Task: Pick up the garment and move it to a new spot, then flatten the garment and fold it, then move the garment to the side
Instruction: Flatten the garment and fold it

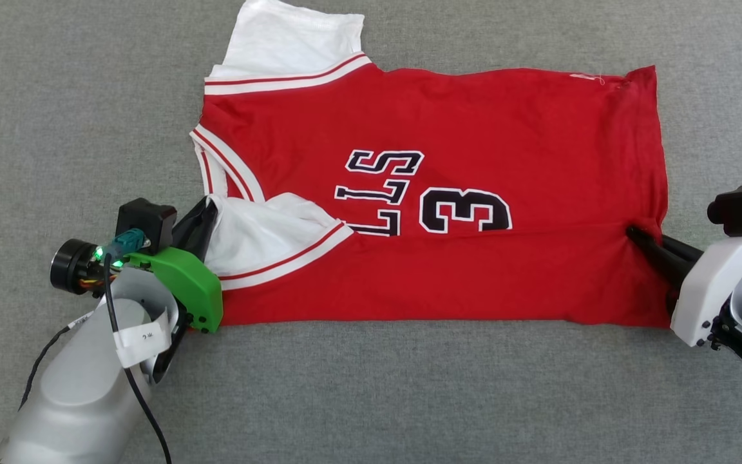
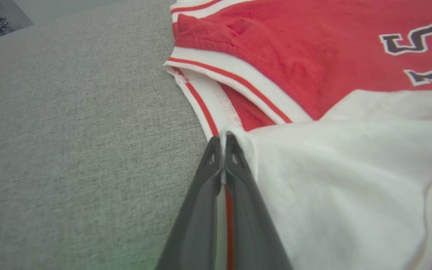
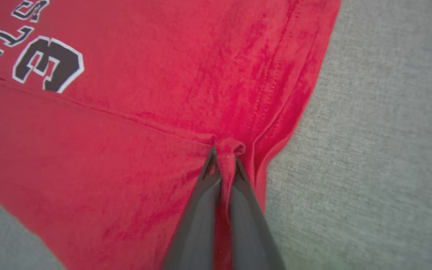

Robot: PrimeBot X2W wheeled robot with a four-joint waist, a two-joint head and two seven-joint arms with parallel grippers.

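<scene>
The garment [image 1: 474, 129], a red jersey with white sleeves and black lettering, lies spread sideways on the grey surface, collar to the left. Its near long side is folded over the body, covering the lower part of the lettering. My left gripper [image 1: 209, 205] is shut on the garment at the near white sleeve beside the striped collar; the left wrist view shows the gripper [image 2: 222, 139] pinching white and red trim. My right gripper [image 1: 632, 231] is shut on a tuck of red cloth near the hem, and the right wrist view shows that gripper [image 3: 224, 152] with fabric [image 3: 144, 75] bunched between the fingertips.
Grey woven cloth covers the whole work surface [image 1: 371, 399], with bare room in front of the jersey and to its left [image 2: 69, 131]. The far white sleeve [image 1: 287, 38] sticks out toward the top edge of the head view.
</scene>
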